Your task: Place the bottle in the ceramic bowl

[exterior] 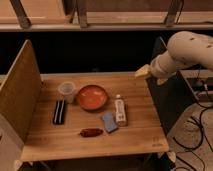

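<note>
Lying beside the glossy round ceramic bowl (92,97), the slim white bottle (120,110) is well apart from the gripper (142,71) (grasp: cannot tell) at the counter's (131,136) back-right corner.

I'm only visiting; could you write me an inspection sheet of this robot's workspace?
Surface: wooden table, things spread across its middle.
Job's things: bottle lying flat right of the ceramic bowl; bowl looks empty.
Clutter: plastic cup, black bar, blue block, red oblong item.
Gripper: gripper raised over the table's right rear edge, touching nothing.
Cables: black cables on the floor at right.
Surroundings: wooden side panel left, dark panel right.
</note>
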Controlling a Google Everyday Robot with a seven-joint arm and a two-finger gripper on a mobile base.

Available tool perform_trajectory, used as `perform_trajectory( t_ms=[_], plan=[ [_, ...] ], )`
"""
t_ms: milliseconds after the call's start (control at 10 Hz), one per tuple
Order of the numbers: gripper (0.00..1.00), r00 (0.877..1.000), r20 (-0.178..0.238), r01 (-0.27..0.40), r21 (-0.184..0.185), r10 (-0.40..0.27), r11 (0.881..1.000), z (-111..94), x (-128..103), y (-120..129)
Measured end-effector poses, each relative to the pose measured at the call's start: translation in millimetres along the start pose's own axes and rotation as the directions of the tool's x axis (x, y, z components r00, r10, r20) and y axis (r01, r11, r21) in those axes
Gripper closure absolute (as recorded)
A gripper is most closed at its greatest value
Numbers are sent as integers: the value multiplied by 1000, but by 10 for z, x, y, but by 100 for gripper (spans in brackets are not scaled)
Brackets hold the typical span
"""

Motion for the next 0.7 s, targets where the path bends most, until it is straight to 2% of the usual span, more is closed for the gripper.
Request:
perform_trajectory(
  t_ms=[300,500,700],
  plan=[
    [33,999,16,37,15,-37,999,28,29,12],
    [33,992,29,120,44,-122,992,260,204,111],
    [33,985,27,169,43,-170,985,486,369,251]
  ],
)
